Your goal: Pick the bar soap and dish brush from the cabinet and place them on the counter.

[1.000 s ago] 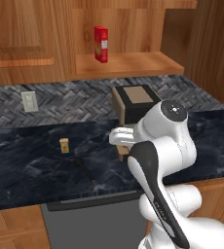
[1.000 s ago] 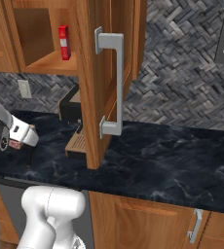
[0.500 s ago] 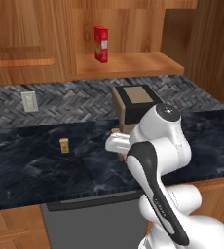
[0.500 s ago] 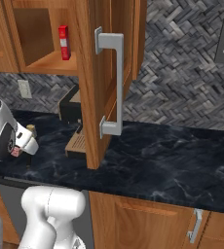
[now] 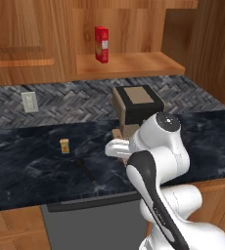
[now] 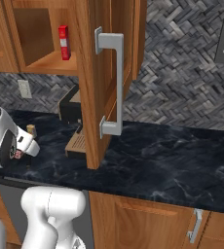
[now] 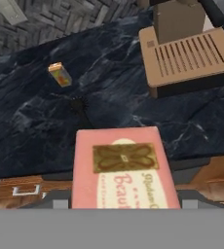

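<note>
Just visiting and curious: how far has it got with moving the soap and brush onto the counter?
Done: the brush already lies on the counter. In hand: the claw grips the soap, held near the counter's front edge. Left: set the soap down on the counter and let go.

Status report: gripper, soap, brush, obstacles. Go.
Gripper shut on bar soap, above the counter. Dish brush already on the counter. Small orange block and coffee machine nearby.
</note>
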You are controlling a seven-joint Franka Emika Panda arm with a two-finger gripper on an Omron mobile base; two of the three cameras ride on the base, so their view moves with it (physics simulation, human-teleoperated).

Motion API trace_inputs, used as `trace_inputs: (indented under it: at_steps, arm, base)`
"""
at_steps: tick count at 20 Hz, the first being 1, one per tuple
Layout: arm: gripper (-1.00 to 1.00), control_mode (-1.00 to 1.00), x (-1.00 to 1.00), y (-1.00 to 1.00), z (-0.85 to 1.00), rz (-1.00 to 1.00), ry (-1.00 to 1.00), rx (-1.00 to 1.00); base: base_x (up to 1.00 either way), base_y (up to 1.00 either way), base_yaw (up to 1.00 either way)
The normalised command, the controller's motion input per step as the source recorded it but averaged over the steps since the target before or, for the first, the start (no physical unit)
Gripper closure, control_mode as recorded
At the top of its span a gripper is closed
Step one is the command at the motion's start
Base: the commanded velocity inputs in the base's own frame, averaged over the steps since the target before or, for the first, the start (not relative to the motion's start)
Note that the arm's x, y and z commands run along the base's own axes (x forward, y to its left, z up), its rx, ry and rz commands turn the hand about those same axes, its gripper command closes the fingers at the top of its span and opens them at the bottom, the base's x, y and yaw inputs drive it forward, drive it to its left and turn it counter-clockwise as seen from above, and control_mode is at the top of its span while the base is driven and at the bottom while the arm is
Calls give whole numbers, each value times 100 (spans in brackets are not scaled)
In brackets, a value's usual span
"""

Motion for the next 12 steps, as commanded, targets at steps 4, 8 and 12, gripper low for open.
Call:
trace_inputs:
  at_steps: [4, 8, 12]
  arm:
    - [100, -100, 12, 5, -2, 2, -5, 0]
    - [100, -100, 10, 4, -9, 1, 0, 0]
    - [100, -100, 7, 1, -36, 0, 0, -1]
  base:
    - [0, 0, 0]
    - [0, 0, 0]
    - [0, 0, 0]
